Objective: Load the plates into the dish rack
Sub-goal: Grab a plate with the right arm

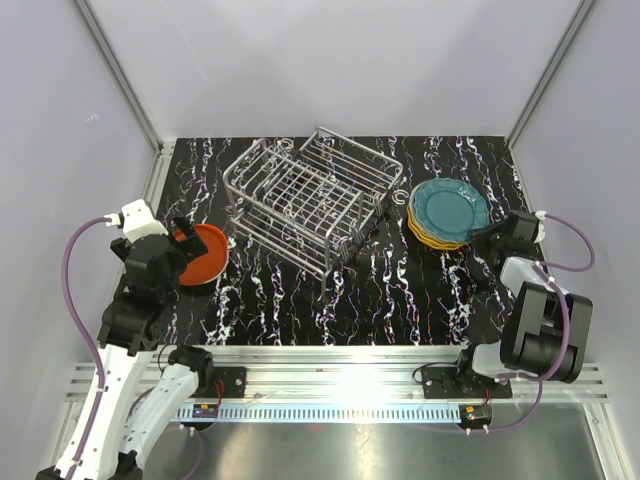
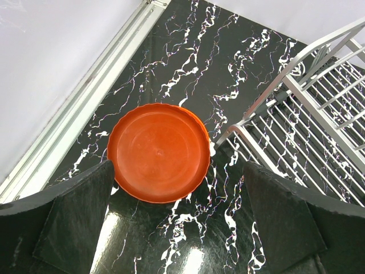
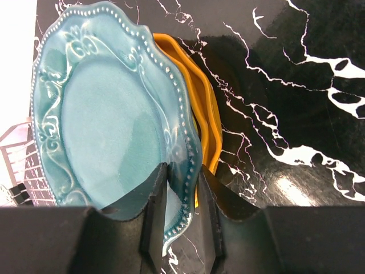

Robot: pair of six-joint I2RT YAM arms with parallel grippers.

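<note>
The desk (image 1: 300,305) carries 1 dish rack (image 1: 310,195), a silver wire basket with grid sides set at an angle toward the middle and back, and every plate in view lies outside it. There is 1 red-orange plate (image 1: 205,255) lying flat to the left of the rack, near its left corner. To the right of the rack, just beside its far end, sits 1 stack of plates: 1 teal plate (image 3: 108,125) with a scalloped, beaded rim on top, and an orange plate (image 3: 208,114) under it. How many more lie in that stack cannot be told. The left end effector (image 2: 178,171) hangs above the red-orange plate with its 2 fingers spread wide, 1 on either side of it and touching nothing. The right end effector (image 3: 182,167) is at the near edge of the stack, its 2 fingers straddling the teal plate's rim, 1 above and 1 beneath. Whether they already press on it cannot be told.
</note>
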